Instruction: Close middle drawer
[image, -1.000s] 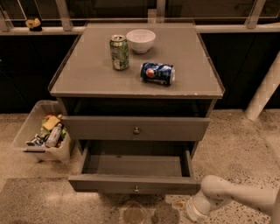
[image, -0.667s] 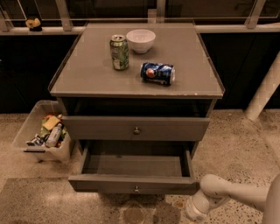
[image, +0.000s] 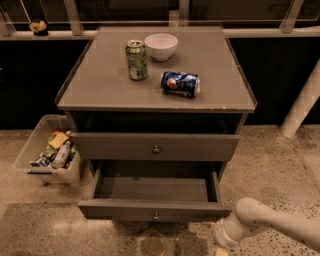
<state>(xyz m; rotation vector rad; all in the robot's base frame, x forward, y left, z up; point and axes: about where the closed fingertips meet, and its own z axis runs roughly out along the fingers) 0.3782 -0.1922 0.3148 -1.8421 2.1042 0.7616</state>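
The middle drawer (image: 155, 210) is pulled out at the bottom of the grey cabinet. Its wide shallow tray (image: 150, 189) is empty, and a small round knob (image: 156, 216) sits at the centre of its slim front panel. My white arm (image: 265, 220) comes in from the lower right. The gripper (image: 220, 250) hangs at the frame's bottom edge, just right of and below the drawer's front right corner. It is mostly cut off and touches nothing that I can see.
Above the open drawer is a taller drawer front (image: 156, 146) with a knob, pushed in. On the cabinet top (image: 100, 90) stand a green can (image: 136, 60), a white bowl (image: 161, 46) and a lying blue can (image: 180, 83). A clear bin (image: 47, 152) of items is on the left floor. A white post (image: 302, 105) stands at right.
My arm has shifted only slightly at the lower right. The drawer is as far out as before.
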